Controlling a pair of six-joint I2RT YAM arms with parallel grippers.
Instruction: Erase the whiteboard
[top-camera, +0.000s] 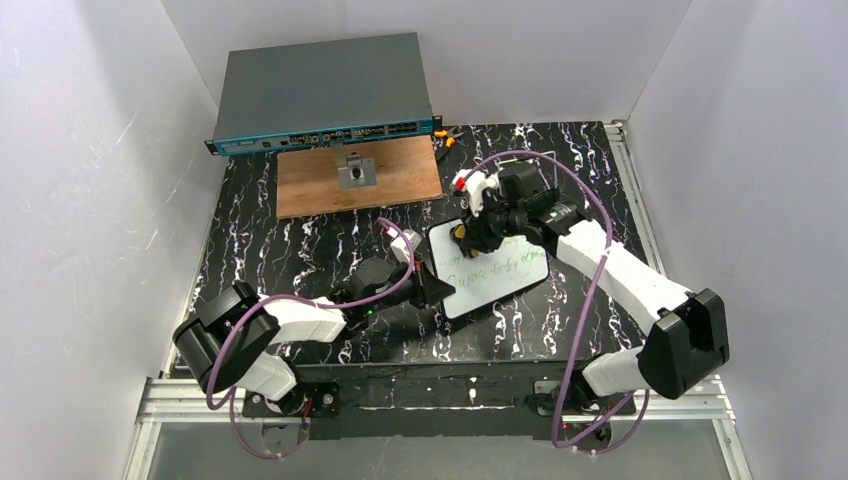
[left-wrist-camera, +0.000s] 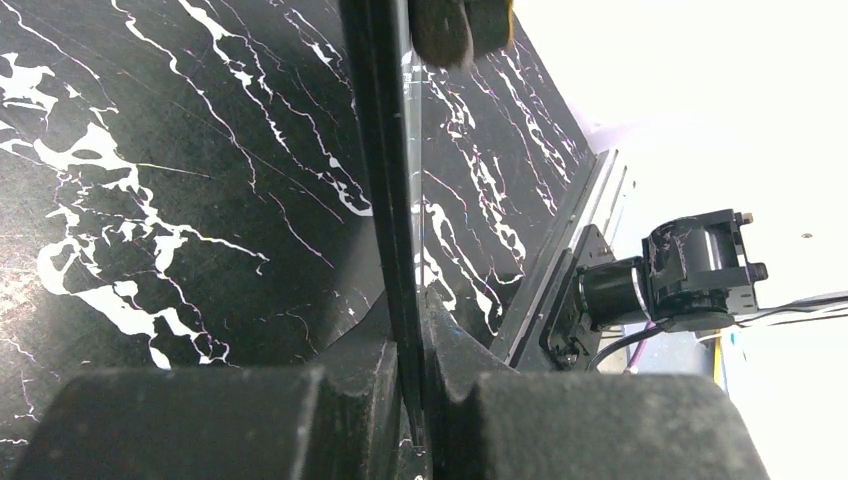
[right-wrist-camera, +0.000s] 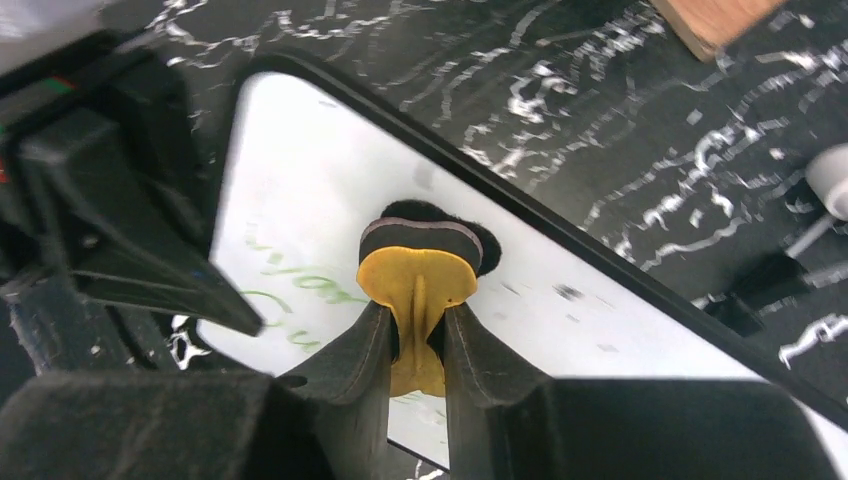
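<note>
The whiteboard (top-camera: 495, 275) is held up above the black marbled table, white with a thin dark rim and faint green handwriting. My left gripper (top-camera: 432, 290) is shut on its left edge; in the left wrist view the board (left-wrist-camera: 390, 150) shows edge-on between the jaws of the left gripper (left-wrist-camera: 410, 345). My right gripper (top-camera: 468, 235) is shut on a yellow eraser (right-wrist-camera: 418, 285) with a dark felt pad, pressed on the board's upper left part (right-wrist-camera: 560, 320). In the right wrist view the right gripper (right-wrist-camera: 415, 330) squeezes the eraser, and green lines show to its left.
A brown wooden board (top-camera: 358, 175) with a small metal block lies behind the whiteboard. A grey network switch (top-camera: 322, 92) stands at the back. White walls enclose the table on three sides. A small orange-and-black thing (top-camera: 447, 135) lies by the switch.
</note>
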